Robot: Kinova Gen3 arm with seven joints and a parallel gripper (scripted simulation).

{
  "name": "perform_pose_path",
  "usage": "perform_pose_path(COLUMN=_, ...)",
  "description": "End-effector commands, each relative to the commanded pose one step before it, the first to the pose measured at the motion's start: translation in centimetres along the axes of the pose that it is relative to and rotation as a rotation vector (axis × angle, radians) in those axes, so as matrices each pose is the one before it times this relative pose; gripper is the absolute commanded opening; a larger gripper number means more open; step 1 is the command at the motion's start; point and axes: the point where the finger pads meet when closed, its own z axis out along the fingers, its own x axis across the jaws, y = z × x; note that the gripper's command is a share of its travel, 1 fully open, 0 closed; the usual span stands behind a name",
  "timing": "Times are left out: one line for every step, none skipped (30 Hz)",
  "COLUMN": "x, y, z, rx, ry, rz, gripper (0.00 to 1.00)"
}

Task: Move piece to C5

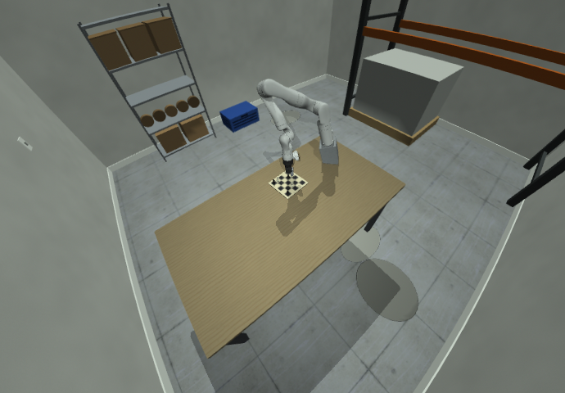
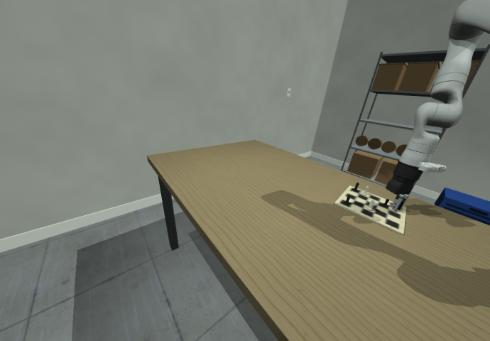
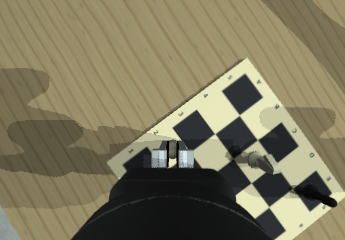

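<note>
A small chessboard point(image 1: 287, 195) point(image 2: 401, 229) point(image 3: 250, 67) lies on the wooden table point(image 1: 246, 259) point(image 2: 294, 249). My gripper point(image 1: 287, 173) point(image 2: 398, 205) point(image 3: 172, 149) is low over the board's corner by the digit 2 edge. It is shut on a pale piece point(image 3: 172, 148) that stands upright on its square between the fingers. In the wrist view a white piece point(image 3: 258, 160) point(image 2: 370, 205) stands near the board's middle and a black piece point(image 3: 315, 193) near the E edge. The exterior view shows a black piece point(image 2: 356, 187) and a white one point(image 2: 366, 189) at the far edge.
The arm's base point(image 1: 328, 153) stands on the table just behind the board. A blue crate point(image 1: 239, 115) point(image 2: 474, 209) lies on the floor beyond the table. A metal shelf point(image 1: 148, 83) point(image 2: 394, 120) with boxes stands by the wall.
</note>
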Motion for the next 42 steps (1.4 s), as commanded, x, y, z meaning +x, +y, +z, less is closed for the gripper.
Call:
perform_pose_path(x=-0.086, y=0.372, z=0.078, rx=-0.00712, ry=-0.00159, rz=0.01146, gripper=0.0)
perform_pose_path(x=0.0, y=0.0, z=0.0, rx=0.0, ry=0.0, rz=0.0, gripper=0.0)
perform_pose_path(x=0.0, y=0.0, z=0.0, rx=0.0, ry=0.0, rz=0.0, gripper=0.0)
perform_pose_path(x=0.0, y=0.0, z=0.0, rx=0.0, ry=0.0, rz=0.0, gripper=0.0)
perform_pose_path(x=0.0, y=0.0, z=0.0, rx=0.0, ry=0.0, rz=0.0, gripper=0.0)
perform_pose_path(x=0.0, y=0.0, z=0.0, rx=0.0, ry=0.0, rz=0.0, gripper=0.0)
perform_pose_path(x=0.0, y=0.0, z=0.0, rx=0.0, ry=0.0, rz=0.0, gripper=0.0)
perform_pose_path(x=0.0, y=0.0, z=0.0, rx=0.0, ry=0.0, rz=0.0, gripper=0.0)
perform_pose_path(x=0.0, y=0.0, z=0.0, rx=0.0, ry=0.0, rz=0.0, gripper=0.0)
perform_pose_path(x=0.0, y=0.0, z=0.0, rx=0.0, ry=0.0, rz=0.0, gripper=0.0)
perform_pose_path(x=0.0, y=0.0, z=0.0, rx=0.0, ry=0.0, rz=0.0, gripper=0.0)
perform_pose_path(x=0.0, y=0.0, z=0.0, rx=0.0, ry=0.0, rz=0.0, gripper=0.0)
perform_pose_path(x=0.0, y=0.0, z=0.0, rx=0.0, ry=0.0, rz=0.0, gripper=0.0)
perform_pose_path(x=0.0, y=0.0, z=0.0, rx=0.0, ry=0.0, rz=0.0, gripper=0.0)
perform_pose_path(x=0.0, y=0.0, z=0.0, rx=0.0, ry=0.0, rz=0.0, gripper=0.0)
perform_pose_path(x=0.0, y=0.0, z=0.0, rx=0.0, ry=0.0, rz=0.0, gripper=0.0)
perform_pose_path(x=0.0, y=0.0, z=0.0, rx=0.0, ry=0.0, rz=0.0, gripper=0.0)
perform_pose_path(x=0.0, y=0.0, z=0.0, rx=0.0, ry=0.0, rz=0.0, gripper=0.0)
perform_pose_path(x=0.0, y=0.0, z=0.0, rx=0.0, ry=0.0, rz=0.0, gripper=0.0)
perform_pose_path(x=0.0, y=0.0, z=-0.001, rx=-0.00001, ry=0.0, rz=0.0, gripper=0.0)
perform_pose_path(x=0.0, y=0.0, z=0.0, rx=0.0, ry=0.0, rz=0.0, gripper=0.0)
perform_pose_path(x=0.0, y=0.0, z=0.0, rx=0.0, ry=0.0, rz=0.0, gripper=0.0)
perform_pose_path(x=0.0, y=0.002, z=-0.005, rx=-0.00005, ry=0.00002, rz=0.0, gripper=0.0)
perform_pose_path(x=0.0, y=0.005, z=-0.012, rx=-0.00012, ry=0.00005, rz=0.00001, gripper=0.0)
perform_pose_path(x=0.001, y=0.009, z=-0.023, rx=-0.00023, ry=0.00009, rz=0.00002, gripper=0.0)
perform_pose_path(x=-0.006, y=-0.006, z=-0.022, rx=0.00008, ry=-0.00007, rz=-0.00006, gripper=0.0)
perform_pose_path(x=-0.009, y=-0.013, z=-0.029, rx=0.00019, ry=-0.00014, rz=-0.0001, gripper=0.0)
perform_pose_path(x=-0.013, y=-0.017, z=-0.04, rx=0.00026, ry=-0.00019, rz=-0.00014, gripper=0.0)
perform_pose_path(x=-0.016, y=-0.022, z=-0.051, rx=0.00034, ry=-0.00024, rz=-0.00017, gripper=0.0)
perform_pose_path(x=-0.02, y=-0.028, z=-0.064, rx=0.00042, ry=-0.00029, rz=-0.00021, gripper=0.0)
perform_pose_path(x=-0.04, y=-0.055, z=-0.079, rx=0.00114, ry=-0.001, rz=0.00194, gripper=0.0)
perform_pose_path(x=-0.085, y=-0.114, z=-0.097, rx=0.00282, ry=-0.00268, rz=0.00732, gripper=0.0)
perform_pose_path(x=-0.045, y=-0.064, z=-0.106, rx=0.00123, ry=-0.00099, rz=0.00171, gripper=0.0)
perform_pose_path(x=0.0, y=0.0, z=-0.109, rx=-0.00002, ry=0.0, rz=0.0, gripper=0.0)
perform_pose_path(x=-0.031, y=0.0, z=-0.123, rx=-0.00002, ry=0.00003, rz=-0.0127, gripper=0.0)
perform_pose_path(x=-0.006, y=0.0, z=-0.137, rx=-0.00003, ry=0.00008, rz=-0.00325, gripper=0.0)
perform_pose_path(x=0.003, y=0.0, z=-0.148, rx=-0.00003, ry=0.00008, rz=0.00004, gripper=0.0)
perform_pose_path(x=0.0, y=0.0, z=0.0, rx=0.0, ry=0.0, rz=0.0, gripper=0.0)
perform_pose_path(x=0.0, y=0.0, z=0.0, rx=0.0, ry=0.0, rz=0.0, gripper=0.0)
perform_pose_path(x=0.045, y=0.049, z=-0.152, rx=-0.00076, ry=0.00054, rz=0.00371, gripper=0.0)
perform_pose_path(x=-0.041, y=-0.049, z=-0.171, rx=0.0007, ry=-0.00042, rz=-0.00365, gripper=0.0)
perform_pose_path(x=0.003, y=0.0, z=-0.176, rx=-0.00004, ry=0.00009, rz=0.00004, gripper=0.0)
